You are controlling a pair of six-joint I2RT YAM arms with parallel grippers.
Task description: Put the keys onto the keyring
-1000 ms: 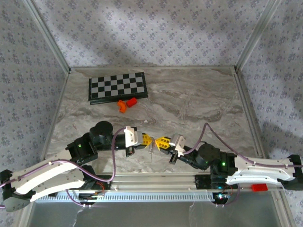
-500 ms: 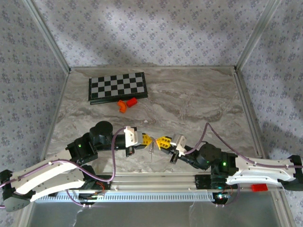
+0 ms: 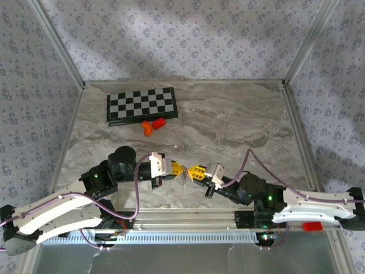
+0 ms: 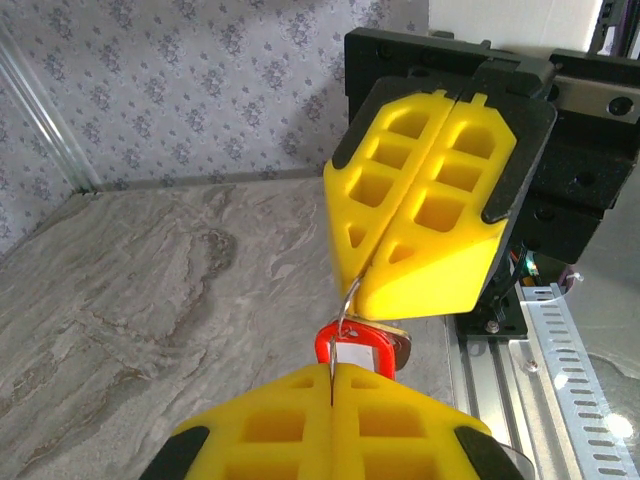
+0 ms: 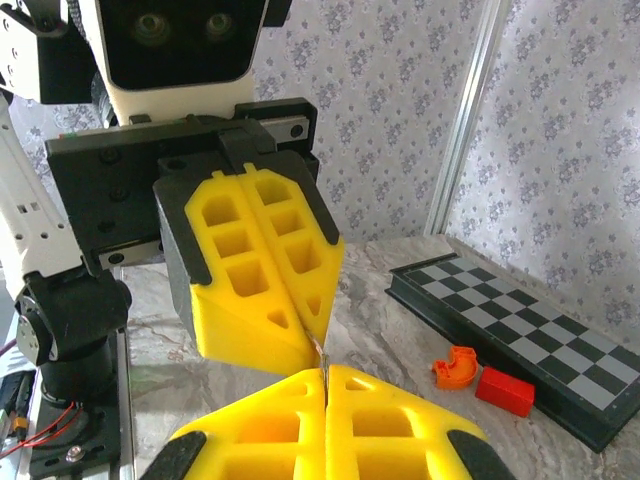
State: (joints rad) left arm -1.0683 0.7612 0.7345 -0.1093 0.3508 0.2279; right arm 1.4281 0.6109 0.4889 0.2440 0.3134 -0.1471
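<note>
Threading under way, not finished — left gripper [image 4: 331,388] clamped on a thin silver sliver, likely a key [image 4: 329,362], tip-to-tip with right gripper [image 4: 367,288] clamped on the keyring [image 4: 357,343] wire, above the table [image 3: 239,131] front — key on ring, can't tell.

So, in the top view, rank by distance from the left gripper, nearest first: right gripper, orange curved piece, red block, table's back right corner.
1. Right gripper, just right of the left gripper, tips almost meeting.
2. Orange curved piece and red block, farther back, slightly left: too close to call.
3. Table's back right corner, far back right.
</note>
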